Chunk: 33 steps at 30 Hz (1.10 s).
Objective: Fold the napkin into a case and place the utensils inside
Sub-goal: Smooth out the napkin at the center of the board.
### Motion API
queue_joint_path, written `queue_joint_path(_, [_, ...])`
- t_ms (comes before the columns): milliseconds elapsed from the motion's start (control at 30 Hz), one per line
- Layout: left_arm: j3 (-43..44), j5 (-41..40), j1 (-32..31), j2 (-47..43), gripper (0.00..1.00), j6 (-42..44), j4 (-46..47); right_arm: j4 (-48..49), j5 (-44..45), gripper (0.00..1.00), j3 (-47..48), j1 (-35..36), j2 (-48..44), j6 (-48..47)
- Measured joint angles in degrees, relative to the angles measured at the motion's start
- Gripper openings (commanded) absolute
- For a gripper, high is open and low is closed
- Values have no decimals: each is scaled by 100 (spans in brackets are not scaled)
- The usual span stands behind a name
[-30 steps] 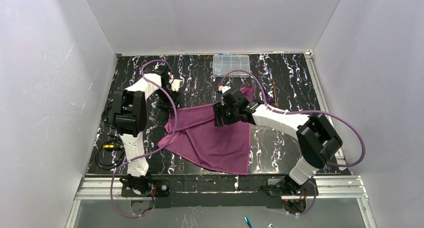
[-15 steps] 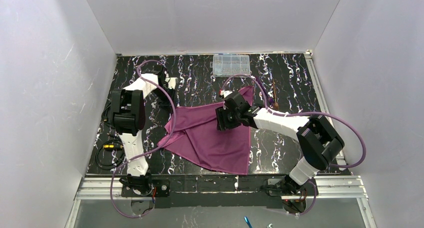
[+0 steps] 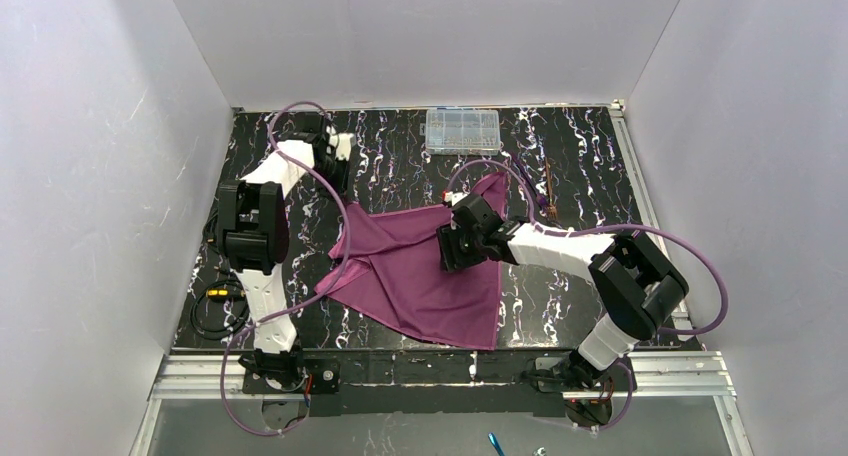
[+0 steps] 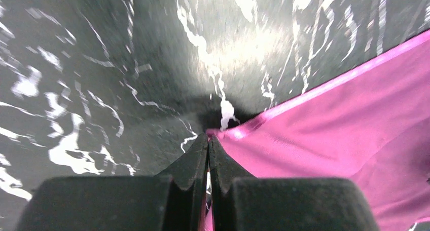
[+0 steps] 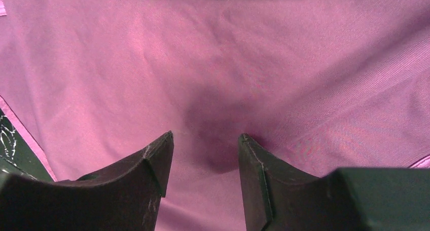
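The plum-purple napkin [image 3: 420,276] lies spread and rumpled on the black marbled table [image 3: 380,156]. My left gripper [image 4: 208,137] is shut on the napkin's far-left corner [image 4: 228,132], and pink cloth shows between the jaws. In the top view, the left gripper [image 3: 343,201] sits at that corner. My right gripper [image 5: 205,140] is open, its fingertips low over the middle of the napkin [image 5: 213,64] with nothing between them; from above, this right gripper [image 3: 452,251] is over the cloth's right half. The thin utensils [image 3: 548,184] lie beyond the napkin's far-right corner.
A clear plastic compartment box [image 3: 462,130] stands at the back of the table. Coiled cables [image 3: 215,298] lie at the left edge. White walls enclose the table on three sides. The arm bases stand on the metal rail [image 3: 440,371] at the near edge.
My left gripper has shut on the napkin's corner, and its wrist has swung farther back. My right gripper has slid slightly nearer over the cloth and its jaws have narrowed a little.
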Motion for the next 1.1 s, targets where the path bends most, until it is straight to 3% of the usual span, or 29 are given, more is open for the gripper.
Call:
queue_joint_path(433, [1694, -111, -2, 140, 0, 354, 197, 166, 7, 56, -151, 0, 26, -9])
queue_joint_path(600, [1285, 323, -127, 105, 29, 940, -186, 153, 9, 56, -175, 0, 26, -9])
queue_joint_path(733, [332, 387, -511, 31, 43, 1635, -549, 149, 0, 57, -175, 0, 26, -17])
queue_joint_path(867, [-210, 313, -798, 20, 53, 2100, -702, 146, -24, 57, -175, 0, 26, -20])
queue_joint_path(1100, [-103, -17, -708, -83, 56, 2465, -645, 149, -116, 56, -175, 0, 24, -7])
